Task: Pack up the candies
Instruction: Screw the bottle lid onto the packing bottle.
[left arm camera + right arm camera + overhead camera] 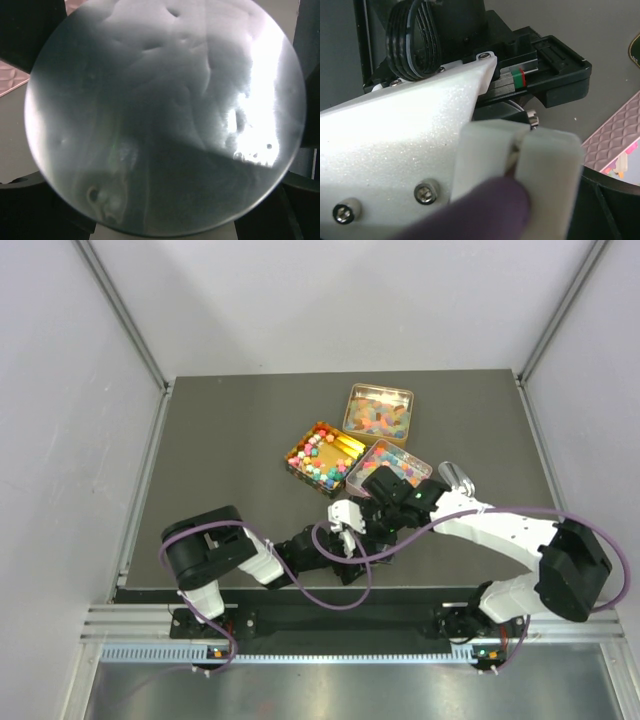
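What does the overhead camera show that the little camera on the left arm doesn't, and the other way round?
Only the overhead view shows the candies, lying in three open tins: one, a second and a third. It also shows the left arm and the right arm meeting just in front of them.

Only the left wrist view shows a round shiny metal disc, rippled and dented, filling nearly the whole picture, plus a corner of a pink quilted surface.

Both share the grey table, which is only a sliver in the wrist view.
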Controlling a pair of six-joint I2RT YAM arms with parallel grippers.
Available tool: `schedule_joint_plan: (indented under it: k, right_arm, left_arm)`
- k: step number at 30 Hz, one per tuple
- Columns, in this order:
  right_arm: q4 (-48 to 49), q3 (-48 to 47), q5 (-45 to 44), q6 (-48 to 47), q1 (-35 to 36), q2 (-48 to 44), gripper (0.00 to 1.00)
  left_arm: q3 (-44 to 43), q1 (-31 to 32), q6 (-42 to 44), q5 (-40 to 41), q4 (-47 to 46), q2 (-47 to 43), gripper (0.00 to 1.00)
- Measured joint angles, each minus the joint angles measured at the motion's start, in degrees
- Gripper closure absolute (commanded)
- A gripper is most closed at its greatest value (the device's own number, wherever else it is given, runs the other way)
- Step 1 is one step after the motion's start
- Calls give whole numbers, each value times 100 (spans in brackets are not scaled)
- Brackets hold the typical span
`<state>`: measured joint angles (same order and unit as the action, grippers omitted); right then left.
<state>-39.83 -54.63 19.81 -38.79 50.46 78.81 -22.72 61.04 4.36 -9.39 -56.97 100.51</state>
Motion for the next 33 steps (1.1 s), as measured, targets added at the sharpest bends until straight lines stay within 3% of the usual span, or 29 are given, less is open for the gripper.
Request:
schedule_joint_plan:
  k: [10, 21, 30, 33]
  right_arm:
    - [-413, 9, 170, -708, -136, -155, 0]
    - [-1670, -247, 258, -2455, -481, -597, 0]
    - [-2225, -393, 625, -3753, -1416, -66, 0]
    - [-2664, -435, 282, -4133, -1792, -35, 0]
  left_arm:
    - [-35, 136, 136, 61, 13, 2, 53]
    - [-120, 153, 144, 120, -2, 90, 54]
    - [-199, 125, -94, 332, 42, 136, 54]
    - [-199, 127, -15, 428, 17, 138, 54]
